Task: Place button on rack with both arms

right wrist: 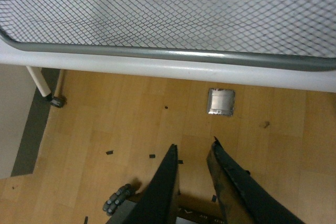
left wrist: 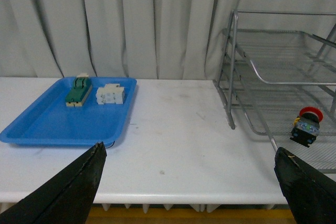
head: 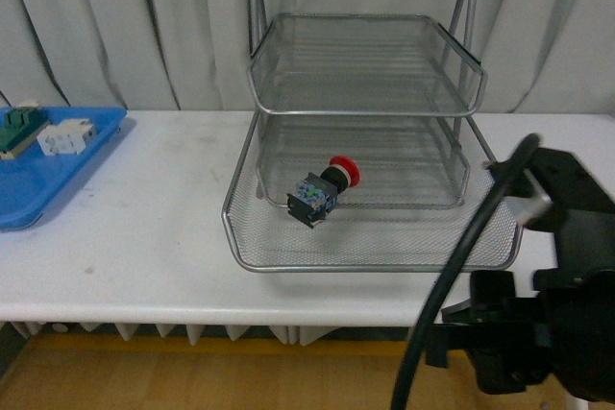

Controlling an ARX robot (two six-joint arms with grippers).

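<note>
Front view: camera on robot body, facing forward and slightly down across white table (head: 144, 237), rack (head: 365, 141) centred at middle distance, curtain behind. Left wrist view: well above table height, looking forward and down across table (left wrist: 178, 129) toward curtain; blue tray (left wrist: 47, 124) and rack (left wrist: 262, 77) at opposite sides. Right wrist view: beyond table front edge, looking down past rack rim (right wrist: 168, 56) to wooden floor (right wrist: 131, 129), very close. All three views share rack.

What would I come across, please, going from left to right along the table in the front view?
Blue tray holding the green-and-cream switch part, then the white component → bare table → rack with the button → right arm.
</note>
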